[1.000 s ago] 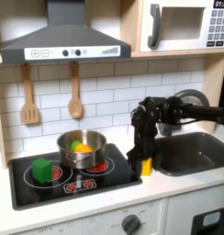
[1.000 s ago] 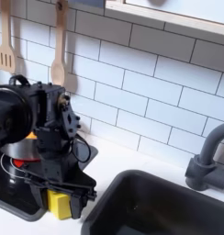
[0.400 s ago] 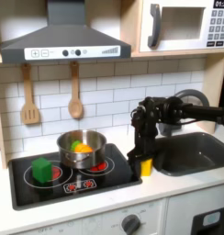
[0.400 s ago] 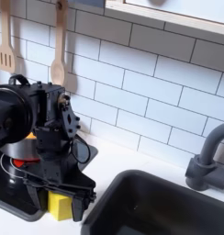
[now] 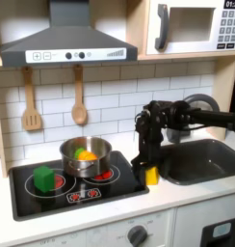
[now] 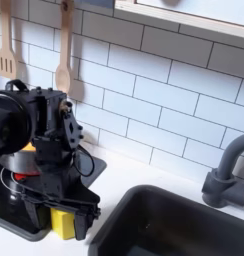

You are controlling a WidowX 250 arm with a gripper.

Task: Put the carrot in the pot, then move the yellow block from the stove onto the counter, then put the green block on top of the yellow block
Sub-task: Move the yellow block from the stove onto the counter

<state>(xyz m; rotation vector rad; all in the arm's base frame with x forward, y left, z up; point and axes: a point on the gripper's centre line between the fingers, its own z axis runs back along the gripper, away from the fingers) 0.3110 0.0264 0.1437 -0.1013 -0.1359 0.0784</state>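
Observation:
My gripper (image 5: 148, 171) (image 6: 62, 212) points down over the narrow strip of counter (image 5: 187, 198) between the stove (image 5: 76, 193) and the sink. It is open around the yellow block (image 5: 151, 176) (image 6: 63, 223), which sits low between the fingers at counter level. The block touches the surface. The steel pot (image 5: 86, 159) stands on the stove's back right burner with the orange carrot (image 5: 86, 153) inside. In the first exterior view the green block (image 5: 43, 178) rests on the front left burner, well left of my gripper.
A dark sink (image 5: 201, 159) (image 6: 184, 225) lies just right of the gripper, with a grey faucet (image 6: 226, 175) behind it. Two wooden utensils (image 5: 79, 96) hang on the tiled wall. A range hood (image 5: 66, 39) and microwave (image 5: 192, 27) sit overhead.
The gripper and the yellow block have hardly moved in either exterior view, staying at the same height. Pot, carrot and green block have not moved.

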